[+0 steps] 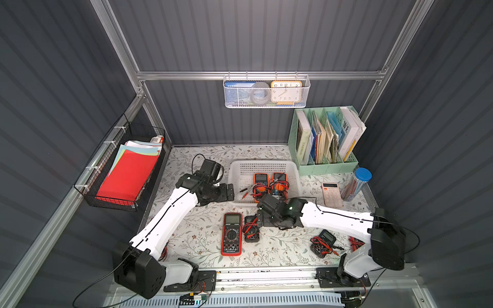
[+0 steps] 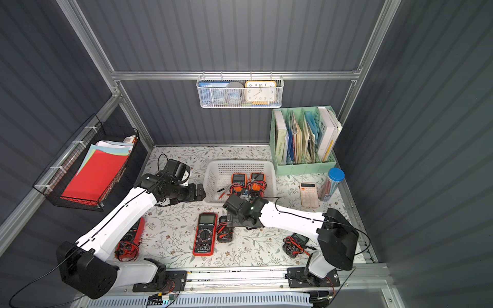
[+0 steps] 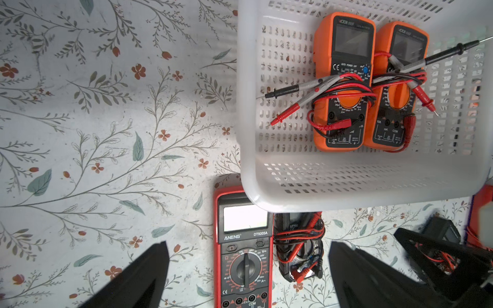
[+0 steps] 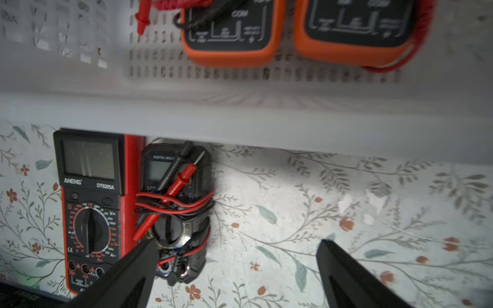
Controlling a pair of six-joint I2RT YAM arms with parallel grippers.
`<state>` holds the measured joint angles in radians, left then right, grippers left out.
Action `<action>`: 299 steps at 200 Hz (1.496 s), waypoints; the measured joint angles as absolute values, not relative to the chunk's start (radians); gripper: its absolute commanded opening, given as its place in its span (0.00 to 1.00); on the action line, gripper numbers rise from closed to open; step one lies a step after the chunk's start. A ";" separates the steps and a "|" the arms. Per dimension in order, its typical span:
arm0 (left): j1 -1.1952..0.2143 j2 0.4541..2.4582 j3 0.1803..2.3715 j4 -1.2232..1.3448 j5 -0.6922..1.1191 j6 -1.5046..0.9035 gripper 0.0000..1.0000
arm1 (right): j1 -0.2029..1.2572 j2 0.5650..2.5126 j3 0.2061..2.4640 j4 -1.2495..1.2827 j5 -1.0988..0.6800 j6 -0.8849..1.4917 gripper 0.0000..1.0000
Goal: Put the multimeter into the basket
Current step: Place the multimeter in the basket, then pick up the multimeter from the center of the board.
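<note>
Two orange multimeters (image 3: 342, 80) lie side by side in the basket (image 3: 248, 133), leads wrapped round them; the right arm hides their near ends in both top views. In front of basket's near rim: one red multimeter (image 1: 231, 234), one small black multimeter (image 1: 251, 228) beside it. Further from basket, one more black meter (image 1: 324, 241); a second red meter (image 2: 130, 234) sits mostly hidden under left arm. Left gripper (image 1: 230, 192) by basket's left wall, jaws wide apart, empty. Right gripper (image 4: 238, 243) in front of basket by the small black multimeter, jaws wide apart, empty
</note>
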<state>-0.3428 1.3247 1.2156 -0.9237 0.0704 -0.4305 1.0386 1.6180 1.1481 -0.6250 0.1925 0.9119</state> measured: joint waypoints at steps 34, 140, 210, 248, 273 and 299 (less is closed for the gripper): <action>-0.343 1.325 1.214 -0.924 0.063 -0.430 0.99 | 1.066 1.734 1.253 -0.609 0.180 0.912 0.99; -0.343 1.315 1.214 -0.924 0.052 -0.424 0.99 | 1.087 1.913 1.340 -0.609 0.158 0.901 0.99; -0.343 1.310 1.214 -0.924 0.052 -0.420 0.99 | 1.089 1.957 1.379 -0.589 0.162 0.897 0.92; -0.343 1.310 1.214 -0.924 0.052 -0.419 0.99 | 1.090 1.943 1.356 -0.570 0.165 0.898 0.92; -0.343 1.310 1.214 -0.924 0.052 -0.418 0.99 | 1.093 1.895 1.299 -0.559 0.164 0.903 0.92; -0.343 1.310 1.214 -0.924 0.052 -0.416 0.99 | 1.103 1.859 1.259 -0.562 0.162 0.909 0.92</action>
